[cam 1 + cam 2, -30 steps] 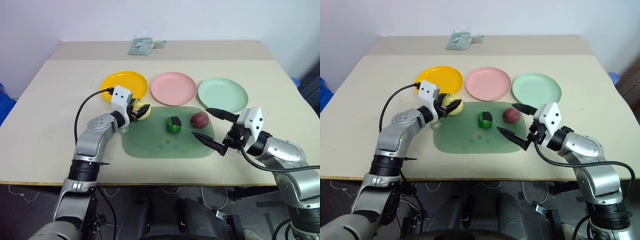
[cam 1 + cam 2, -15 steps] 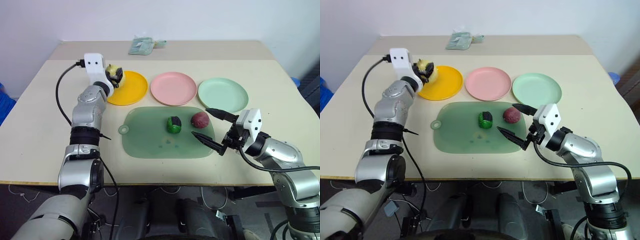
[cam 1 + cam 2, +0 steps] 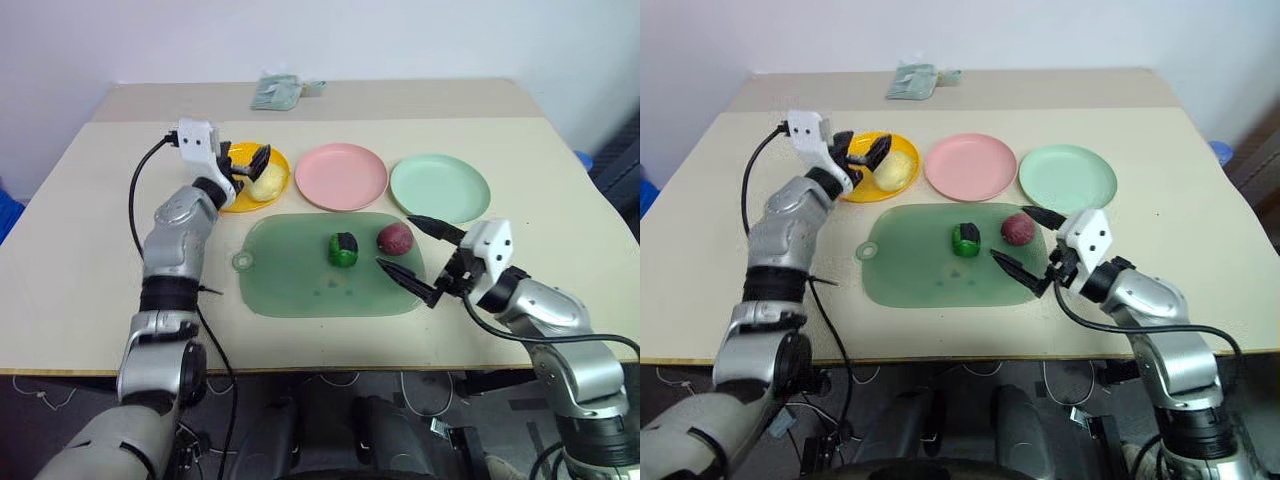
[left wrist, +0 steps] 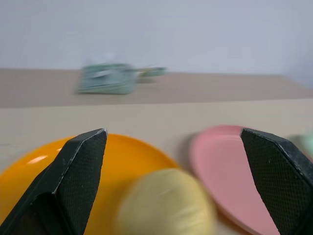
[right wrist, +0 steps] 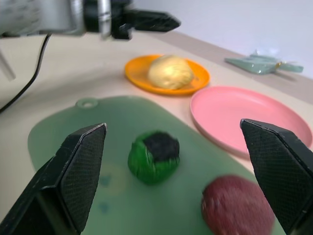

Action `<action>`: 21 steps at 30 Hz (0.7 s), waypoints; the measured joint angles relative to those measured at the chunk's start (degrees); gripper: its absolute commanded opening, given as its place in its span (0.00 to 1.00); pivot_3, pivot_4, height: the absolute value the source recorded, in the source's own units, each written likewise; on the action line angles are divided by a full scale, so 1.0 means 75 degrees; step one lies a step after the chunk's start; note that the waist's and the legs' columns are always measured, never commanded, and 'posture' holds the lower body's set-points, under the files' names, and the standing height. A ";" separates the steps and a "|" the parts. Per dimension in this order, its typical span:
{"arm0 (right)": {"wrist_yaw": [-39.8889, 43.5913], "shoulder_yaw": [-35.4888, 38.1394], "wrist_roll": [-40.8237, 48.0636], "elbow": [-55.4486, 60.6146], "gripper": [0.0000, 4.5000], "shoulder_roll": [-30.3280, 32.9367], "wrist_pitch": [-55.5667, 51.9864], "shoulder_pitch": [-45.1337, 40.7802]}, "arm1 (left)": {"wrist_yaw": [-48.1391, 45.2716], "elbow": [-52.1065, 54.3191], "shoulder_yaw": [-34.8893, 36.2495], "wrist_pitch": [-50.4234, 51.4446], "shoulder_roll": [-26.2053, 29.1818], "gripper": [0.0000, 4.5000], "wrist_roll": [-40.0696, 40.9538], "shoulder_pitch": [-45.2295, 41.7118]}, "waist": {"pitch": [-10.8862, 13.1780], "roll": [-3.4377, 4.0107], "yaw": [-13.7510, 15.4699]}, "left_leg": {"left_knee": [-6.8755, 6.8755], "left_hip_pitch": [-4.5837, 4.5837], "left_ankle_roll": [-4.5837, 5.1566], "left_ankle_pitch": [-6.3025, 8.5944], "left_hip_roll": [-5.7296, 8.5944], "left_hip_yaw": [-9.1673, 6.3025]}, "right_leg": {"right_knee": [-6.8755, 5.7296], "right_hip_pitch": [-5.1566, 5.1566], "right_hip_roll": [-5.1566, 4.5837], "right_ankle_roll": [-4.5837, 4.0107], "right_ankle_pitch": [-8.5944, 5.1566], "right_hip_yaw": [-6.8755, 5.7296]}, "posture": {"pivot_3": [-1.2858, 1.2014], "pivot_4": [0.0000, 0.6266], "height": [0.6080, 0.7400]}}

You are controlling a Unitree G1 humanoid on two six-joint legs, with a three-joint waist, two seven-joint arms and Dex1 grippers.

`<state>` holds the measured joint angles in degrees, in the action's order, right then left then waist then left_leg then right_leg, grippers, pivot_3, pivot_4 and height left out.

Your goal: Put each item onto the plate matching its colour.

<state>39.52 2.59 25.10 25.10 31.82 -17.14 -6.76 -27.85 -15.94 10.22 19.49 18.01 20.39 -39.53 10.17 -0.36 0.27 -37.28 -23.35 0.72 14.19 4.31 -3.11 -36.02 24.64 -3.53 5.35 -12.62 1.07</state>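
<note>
While open, left end effector (image 3: 250, 160) | yellow item (image 3: 267, 182) seemingly near orange plate (image 3: 237, 203) rim

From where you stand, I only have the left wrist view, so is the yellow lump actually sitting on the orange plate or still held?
Observer: The pale yellow lump rests on the orange-yellow plate; the left gripper stands open above it.
Operator: What's left on the mat?
Observer: The green lump and the dark red lump both lie on the dark green mat.
Operator: And the right gripper?
Observer: The right gripper is open beside the dark red lump, holding nothing.
</note>
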 measured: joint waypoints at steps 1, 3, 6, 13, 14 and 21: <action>-0.0052 -0.0092 -0.0045 -0.0007 1.00 -0.0071 -0.0009 -0.0068 | -0.0314 0.0506 -0.0067 0.0214 0.0192 0.99 0.0147 0.0378 | -0.0001 0.0001 -0.0003 | 0.0001 0.0000 0.0000 0.0000 0.0000 0.0000 | 0.0000 0.0000 -0.0001 -0.0001 0.0000 0.0002 | 0.52 0.24 1.00; -0.0137 -0.0262 -0.0180 -0.0022 1.00 -0.0162 -0.0016 -0.0129 | -0.0890 0.1315 -0.0195 0.0603 0.0551 0.99 0.0420 0.0998 | -0.0001 0.0002 0.0008 | 0.0000 0.0000 0.0000 0.0000 0.0000 0.0000 | 0.0000 0.0000 -0.0001 -0.0002 -0.0001 0.0001 | 0.52 0.24 1.00; -0.0144 -0.0530 -0.0284 -0.0084 1.00 -0.0239 -0.0045 -0.0315 | -0.1688 0.2279 -0.0363 0.1038 0.1106 0.99 0.0786 0.1743 | -0.0001 0.0000 0.0060 | -0.0007 0.0000 0.0001 0.0000 0.0001 -0.0001 | 0.0002 -0.0006 -0.0004 -0.0003 -0.0001 -0.0001 | 0.52 0.24 1.00; -0.0112 -0.1314 -0.0767 -0.0755 1.00 -0.0491 -0.0325 -0.0914 | -0.3340 0.3678 -0.0302 0.0972 0.2440 0.99 0.1279 0.3166 | -0.0004 0.0004 0.0042 | 0.0002 0.0002 0.0000 0.0000 -0.0004 -0.0001 | 0.0002 0.0000 -0.0003 -0.0031 -0.0016 0.0000 | 0.52 0.24 1.00; -0.0108 -0.1432 -0.0792 -0.0818 1.00 -0.0532 -0.0427 -0.1041 | -0.3606 0.3752 -0.0271 0.0823 0.2664 0.99 0.1284 0.3379 | -0.0004 0.0004 0.0041 | 0.0004 0.0003 0.0000 0.0000 -0.0004 -0.0001 | 0.0003 0.0001 -0.0003 -0.0033 -0.0018 0.0000 | 0.52 0.24 1.00; -0.0149 -0.1830 -0.0920 -0.1053 1.00 -0.0640 -0.1367 -0.1637 | -0.5169 0.4375 0.0121 0.0169 0.3575 0.99 0.1623 0.4780 | -0.0005 0.0005 0.0066 | 0.0011 0.0001 0.0000 0.0001 -0.0006 -0.0001 | 0.0015 -0.0004 -0.0009 -0.0047 -0.0025 -0.0003 | 0.52 0.24 1.00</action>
<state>38.40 -11.14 18.19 17.20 27.02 -27.39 -19.04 -66.62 16.88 11.13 20.76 44.82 32.56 -3.69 10.14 -0.33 0.76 -37.20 -23.34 0.72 14.20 4.26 -3.12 -35.91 24.62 -3.59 5.00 -12.81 1.05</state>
